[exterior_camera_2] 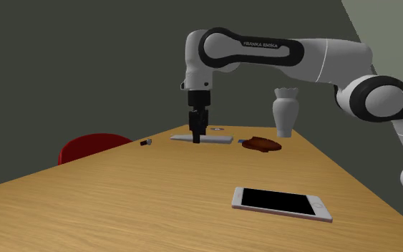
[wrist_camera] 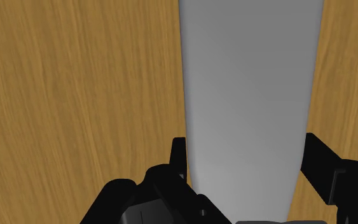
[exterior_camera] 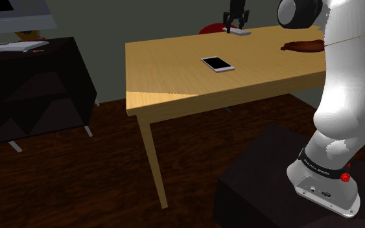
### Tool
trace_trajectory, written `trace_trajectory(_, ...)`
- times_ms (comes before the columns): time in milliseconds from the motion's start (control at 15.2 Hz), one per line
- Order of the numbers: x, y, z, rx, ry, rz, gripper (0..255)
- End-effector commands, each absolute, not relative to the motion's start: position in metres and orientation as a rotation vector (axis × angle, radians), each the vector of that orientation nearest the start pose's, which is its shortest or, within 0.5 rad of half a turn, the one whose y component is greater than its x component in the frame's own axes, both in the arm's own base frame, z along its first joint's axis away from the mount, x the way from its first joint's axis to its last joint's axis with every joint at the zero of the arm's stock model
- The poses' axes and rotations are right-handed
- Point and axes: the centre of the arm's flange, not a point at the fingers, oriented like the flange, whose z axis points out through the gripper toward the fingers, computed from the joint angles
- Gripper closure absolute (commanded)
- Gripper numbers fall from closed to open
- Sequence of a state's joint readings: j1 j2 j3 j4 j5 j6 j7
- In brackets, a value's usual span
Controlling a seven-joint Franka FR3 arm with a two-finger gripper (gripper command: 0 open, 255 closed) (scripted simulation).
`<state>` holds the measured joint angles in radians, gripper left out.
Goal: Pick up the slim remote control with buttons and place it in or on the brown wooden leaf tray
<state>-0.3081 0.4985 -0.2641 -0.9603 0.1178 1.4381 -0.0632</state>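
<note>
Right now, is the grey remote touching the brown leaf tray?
Apart. The shoulder view shows a stretch of bare tabletop between the remote and the leaf tray.

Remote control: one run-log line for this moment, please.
phase: grasp | gripper: fingers clasping remote | remote: flat on table | leaf tray: on table, apart from remote

remote [wrist_camera: 247, 95], both ends cropped

Shoulder view overlooks the table [exterior_camera: 174, 78] from afar; second (low, seemingly facing likewise) and close wrist share it.
</note>
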Motion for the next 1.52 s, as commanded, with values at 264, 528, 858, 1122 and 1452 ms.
trace_trajectory(264, 0.594, -0.315, 0.616, -3.063, 0.723, 0.015, 255)
trace_trajectory(528, 0.548, -0.341, 0.616, -3.063, 0.722, 0.015, 255)
trace_trajectory(858, 0.49, -0.373, 0.617, -3.063, 0.723, 0.015, 255)
trace_trajectory(1122, 0.444, -0.398, 0.617, -3.063, 0.723, 0.015, 255)
trace_trajectory(1452, 0.386, -0.43, 0.618, -3.063, 0.723, 0.015, 255)
